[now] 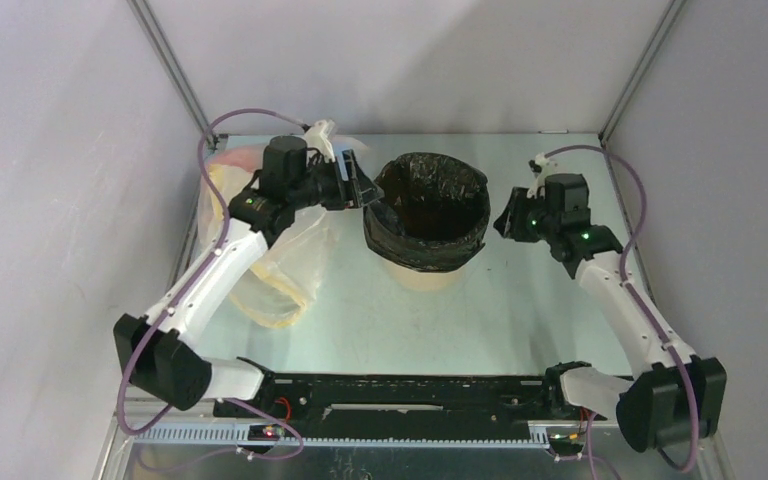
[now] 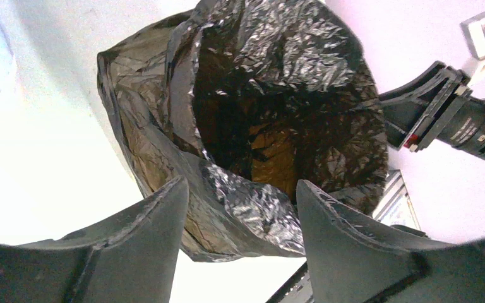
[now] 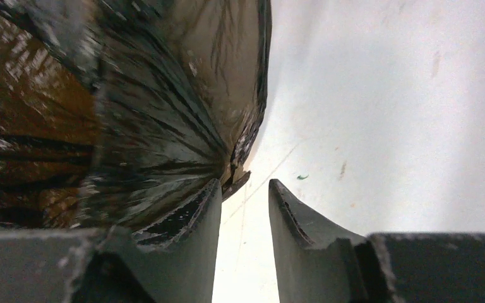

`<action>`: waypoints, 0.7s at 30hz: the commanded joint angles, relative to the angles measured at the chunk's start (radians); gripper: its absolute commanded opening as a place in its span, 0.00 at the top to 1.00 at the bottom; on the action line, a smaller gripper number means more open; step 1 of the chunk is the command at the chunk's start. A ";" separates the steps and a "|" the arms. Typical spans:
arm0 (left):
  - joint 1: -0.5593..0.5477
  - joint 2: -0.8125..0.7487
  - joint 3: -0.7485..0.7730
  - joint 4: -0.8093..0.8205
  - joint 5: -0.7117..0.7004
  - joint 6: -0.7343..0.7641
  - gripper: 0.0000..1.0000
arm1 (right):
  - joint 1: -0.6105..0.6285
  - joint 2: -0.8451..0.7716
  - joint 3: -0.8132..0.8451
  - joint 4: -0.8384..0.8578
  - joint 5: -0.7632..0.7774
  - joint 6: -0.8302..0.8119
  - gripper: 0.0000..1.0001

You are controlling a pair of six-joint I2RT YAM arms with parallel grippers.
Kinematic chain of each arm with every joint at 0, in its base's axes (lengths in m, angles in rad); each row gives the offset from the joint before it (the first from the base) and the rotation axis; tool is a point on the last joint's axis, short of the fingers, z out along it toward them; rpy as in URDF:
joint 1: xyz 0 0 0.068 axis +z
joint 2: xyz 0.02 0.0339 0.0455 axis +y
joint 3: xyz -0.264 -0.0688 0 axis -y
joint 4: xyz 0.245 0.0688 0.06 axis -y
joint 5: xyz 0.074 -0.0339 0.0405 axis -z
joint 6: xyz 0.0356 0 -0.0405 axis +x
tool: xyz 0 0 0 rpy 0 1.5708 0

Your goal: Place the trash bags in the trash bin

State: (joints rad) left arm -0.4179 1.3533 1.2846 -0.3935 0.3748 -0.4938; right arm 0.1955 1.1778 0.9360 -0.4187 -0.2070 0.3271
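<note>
The left gripper (image 2: pixel 241 184) stands wide apart in its wrist view, with the folded lip of the black trash bag (image 2: pixel 278 82) lying between the fingers, not clamped. The top view is too coarse to show this. The right gripper (image 3: pixel 244 183) shows only a narrow gap with nothing in it, the bag's crinkled skirt touching one fingertip. From above, the bag lines the tan trash bin (image 1: pixel 422 276), its mouth turned down over the rim, near the middle of the far edge of the table (image 1: pixel 520 310) with a gripper at either side, while a clear bag (image 1: pixel 280 270) lies along the left edge under the left arm (image 1: pixel 215 270).
</note>
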 commanded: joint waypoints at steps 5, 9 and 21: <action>0.005 -0.161 -0.087 0.023 -0.023 0.013 0.37 | 0.068 -0.109 0.199 -0.125 0.195 -0.119 0.68; 0.036 -0.247 -0.222 0.073 -0.024 -0.009 0.41 | 0.129 -0.103 0.293 -0.169 0.205 -0.155 0.77; 0.044 -0.240 -0.379 0.240 0.041 -0.068 0.45 | 0.400 0.222 0.617 -0.356 0.198 -0.268 1.00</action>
State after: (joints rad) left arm -0.3771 1.1000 0.9009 -0.2584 0.3798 -0.5415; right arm 0.5461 1.2949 1.4914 -0.6815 -0.0212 0.1047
